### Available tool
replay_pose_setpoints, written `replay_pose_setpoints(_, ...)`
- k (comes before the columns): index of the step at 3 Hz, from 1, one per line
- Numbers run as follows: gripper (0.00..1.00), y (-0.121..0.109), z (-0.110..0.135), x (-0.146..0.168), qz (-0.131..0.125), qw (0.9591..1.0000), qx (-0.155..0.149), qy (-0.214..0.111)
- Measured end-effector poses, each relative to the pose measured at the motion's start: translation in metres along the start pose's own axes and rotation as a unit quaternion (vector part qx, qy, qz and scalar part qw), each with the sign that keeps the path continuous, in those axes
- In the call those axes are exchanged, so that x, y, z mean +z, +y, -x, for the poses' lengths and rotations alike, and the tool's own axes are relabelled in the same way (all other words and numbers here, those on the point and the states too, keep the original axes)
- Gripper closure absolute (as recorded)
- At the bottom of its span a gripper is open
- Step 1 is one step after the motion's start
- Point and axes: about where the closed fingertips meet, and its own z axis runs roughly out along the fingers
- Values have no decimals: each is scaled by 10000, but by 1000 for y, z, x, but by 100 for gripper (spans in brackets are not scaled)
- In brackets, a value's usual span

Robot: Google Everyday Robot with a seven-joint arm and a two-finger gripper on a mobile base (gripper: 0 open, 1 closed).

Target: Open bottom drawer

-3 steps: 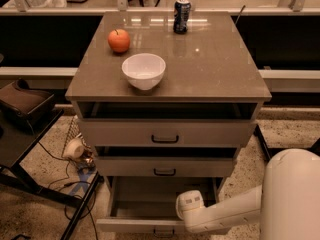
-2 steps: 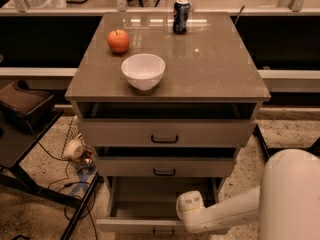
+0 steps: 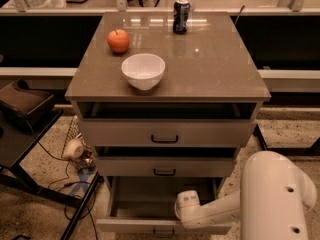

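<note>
The bottom drawer (image 3: 131, 226) of the pale grey cabinet is pulled far out, and its plain interior shows. Its small black handle (image 3: 164, 231) sits at the lower edge of the view. My white arm reaches in from the lower right. The gripper (image 3: 187, 207) is at the arm's rounded end, over the right part of the drawer's front edge, just above and to the right of the handle. The arm's end hides the gripper's tips.
The middle drawer (image 3: 165, 167) and top drawer (image 3: 165, 133) stand slightly out. On the brown cabinet top (image 3: 220, 64) are a white bowl (image 3: 143, 70), an orange-red apple (image 3: 118, 40) and a dark can (image 3: 181, 16). A black stand (image 3: 30, 134), cables and small items (image 3: 75, 151) lie at the left.
</note>
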Motion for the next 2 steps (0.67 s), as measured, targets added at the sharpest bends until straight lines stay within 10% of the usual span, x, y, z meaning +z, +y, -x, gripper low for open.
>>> replay_pose_setpoints(2, 100, -9, -2, 17, -32, 9998, 171, -26)
